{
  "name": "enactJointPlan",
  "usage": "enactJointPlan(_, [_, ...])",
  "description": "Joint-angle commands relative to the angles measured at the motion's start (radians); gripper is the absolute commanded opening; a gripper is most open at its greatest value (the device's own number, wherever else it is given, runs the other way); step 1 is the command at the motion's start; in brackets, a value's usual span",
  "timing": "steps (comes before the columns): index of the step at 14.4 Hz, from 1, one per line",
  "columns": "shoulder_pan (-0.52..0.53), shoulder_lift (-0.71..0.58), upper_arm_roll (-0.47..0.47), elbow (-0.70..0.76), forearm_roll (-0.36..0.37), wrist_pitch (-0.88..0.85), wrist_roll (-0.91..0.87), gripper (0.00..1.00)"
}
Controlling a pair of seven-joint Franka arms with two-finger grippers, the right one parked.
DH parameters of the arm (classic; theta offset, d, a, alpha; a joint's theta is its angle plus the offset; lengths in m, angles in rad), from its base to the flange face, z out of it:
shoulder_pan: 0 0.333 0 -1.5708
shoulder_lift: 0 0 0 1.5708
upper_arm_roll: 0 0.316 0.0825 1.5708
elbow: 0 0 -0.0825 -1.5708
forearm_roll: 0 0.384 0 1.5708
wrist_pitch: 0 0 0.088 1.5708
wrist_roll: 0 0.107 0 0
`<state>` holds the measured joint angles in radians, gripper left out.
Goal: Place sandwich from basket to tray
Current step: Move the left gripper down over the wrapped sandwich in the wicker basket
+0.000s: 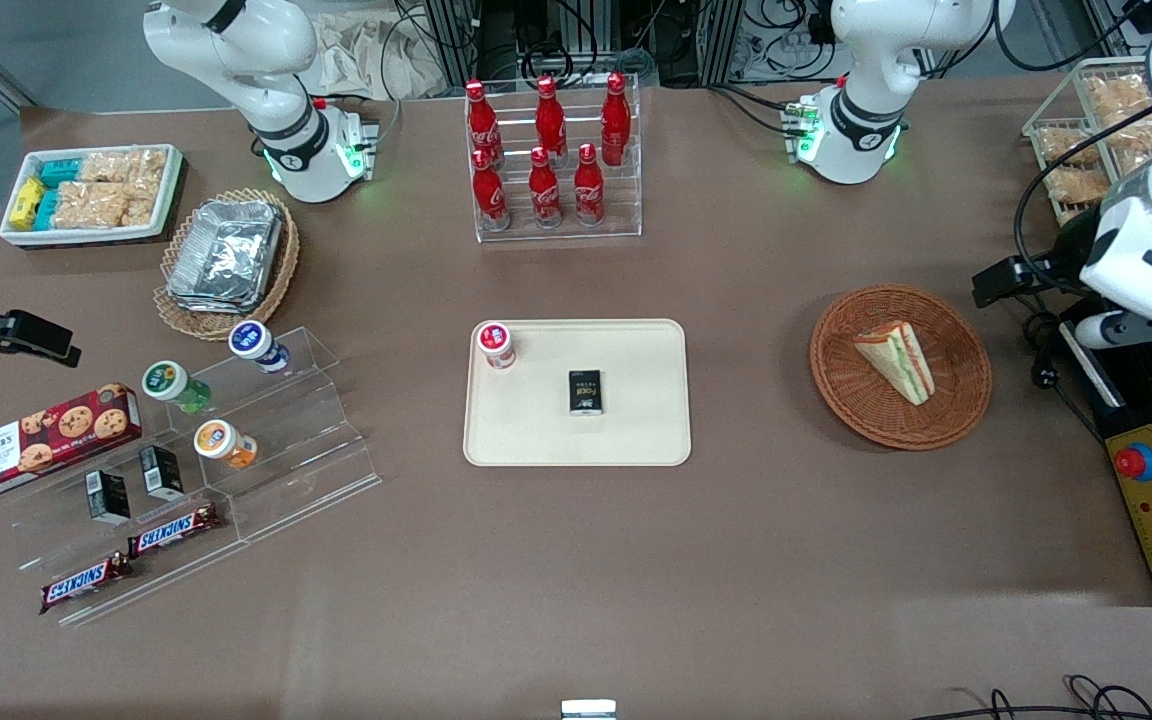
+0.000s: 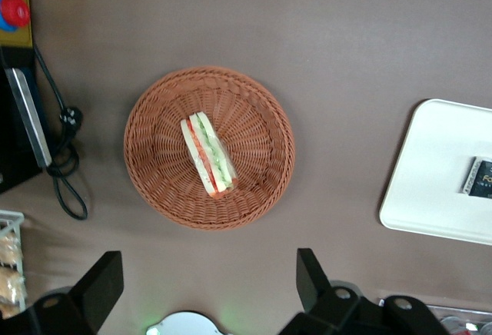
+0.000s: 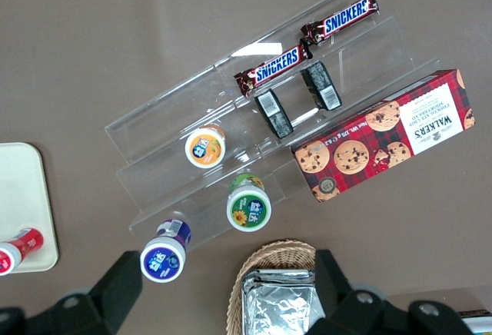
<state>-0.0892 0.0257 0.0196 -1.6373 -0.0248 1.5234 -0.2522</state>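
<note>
The sandwich (image 1: 898, 360), a pale wedge with green, red and yellow filling, lies in the round reddish-brown wicker basket (image 1: 958, 405). Both also show in the left wrist view, the sandwich (image 2: 207, 154) in the basket (image 2: 261, 112). The cream tray (image 1: 636, 420) lies at the table's middle and holds a red-capped bottle (image 1: 496, 343) and a small black box (image 1: 586, 391); one end of the tray (image 2: 438, 189) shows in the wrist view. My left gripper (image 1: 1004, 280) (image 2: 206, 281) hangs open and empty, high above the table beside the basket, toward the working arm's end.
A control box with a red stop button (image 1: 1151, 500) and black cables (image 1: 1041, 340) lie close to the basket. A wire basket of snack packets (image 1: 1086, 130) stands farther from the front camera. A rack of red cola bottles (image 1: 551, 160) stands farther from the front camera than the tray.
</note>
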Motion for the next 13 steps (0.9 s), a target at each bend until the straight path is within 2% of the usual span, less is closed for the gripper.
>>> enactJointPlan(1, [-0.003, -0.019, 0.003, -0.082, -0.012, 0.056, -0.044, 1.00])
enactJointPlan(4, [-0.009, -0.070, -0.003, -0.249, -0.011, 0.213, -0.299, 1.00])
enactJointPlan(7, [-0.015, -0.134, -0.004, -0.471, -0.009, 0.428, -0.424, 1.00])
enactJointPlan(9, [-0.014, -0.150, -0.004, -0.594, -0.004, 0.556, -0.604, 1.00])
enactJointPlan(13, [-0.014, -0.130, -0.004, -0.670, 0.037, 0.593, -0.645, 1.00])
